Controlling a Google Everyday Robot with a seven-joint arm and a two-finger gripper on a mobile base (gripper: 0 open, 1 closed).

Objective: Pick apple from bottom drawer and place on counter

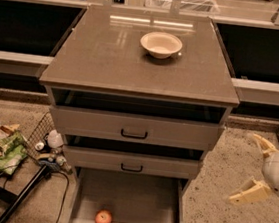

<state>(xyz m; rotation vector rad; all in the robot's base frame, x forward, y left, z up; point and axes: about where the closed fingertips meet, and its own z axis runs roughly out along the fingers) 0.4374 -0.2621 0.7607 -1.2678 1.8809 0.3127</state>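
Three things worry me from where I stand. First is the reach. The apple [103, 219] lies on the floor of the bottom drawer [140, 196], at about seven o'clock of the tray, close to its front edge and nearer the left wall than the right. The gripper [255, 168] hangs out at three o'clock of the cabinet, well apart from the drawer and over the speckled floor. To get to the fruit it has to swing in toward nine o'clock and drop past the drawer's right wall. I reckon a low or hurried path could clip that wall, or the front of the middle drawer [99, 158] that overhangs the back of the tray.

Second is the apple itself. It is round and loose on a flat floor, so a finger landing off-centre would likely send it rolling toward the left wall or the front edge instead of trapping it.

Third is the set-down. On the counter [109, 65] a white bowl [161, 44] sits at twelve o'clock of the top, and a careless placement there could knock it. The bare half toward six o'clock looks the safer spot to me.

The gripper is spread wide. Its two pale fingers [249, 192] splay leftward from the round white body, one at about eleven o'clock and the other at about eight. Nothing sits between them and they touch nothing, so the apple is not yet picked.
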